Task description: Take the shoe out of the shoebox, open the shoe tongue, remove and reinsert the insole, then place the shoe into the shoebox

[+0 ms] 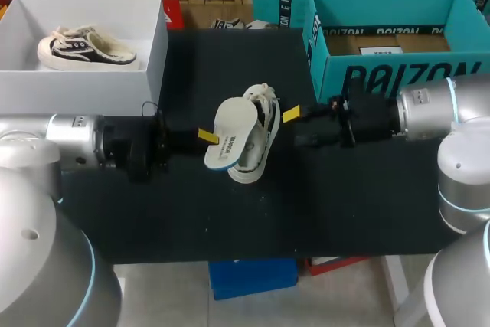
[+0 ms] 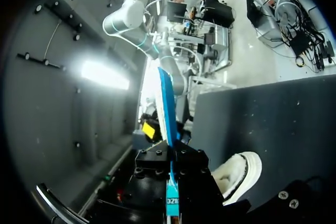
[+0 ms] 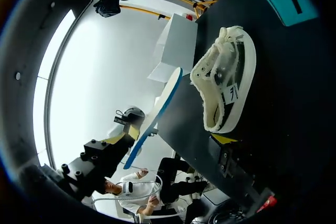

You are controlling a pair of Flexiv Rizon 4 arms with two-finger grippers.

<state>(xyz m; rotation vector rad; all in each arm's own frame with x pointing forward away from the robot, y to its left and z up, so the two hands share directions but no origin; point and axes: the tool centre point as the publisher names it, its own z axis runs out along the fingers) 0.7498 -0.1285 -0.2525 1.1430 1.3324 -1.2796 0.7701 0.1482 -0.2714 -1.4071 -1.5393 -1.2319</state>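
**Print on the task's things.**
Large dark lettering is carried on the teal shoebox (image 1: 383, 76) wall; a small dark mark, too small to be read, is printed on the insole (image 1: 230, 134).

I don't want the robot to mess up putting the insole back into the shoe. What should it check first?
1. Insole fully out of the shoe: ok.
2. Left gripper fingers clamped on the insole: ok.
3. Right gripper holding the shoe at its heel end: ok.
4. Shoe's opening turned toward the insole: ok.
5. Tongue pulled far enough open: cannot tell, the insole hides it.
6. Teal shoebox open and ready for later: ok.
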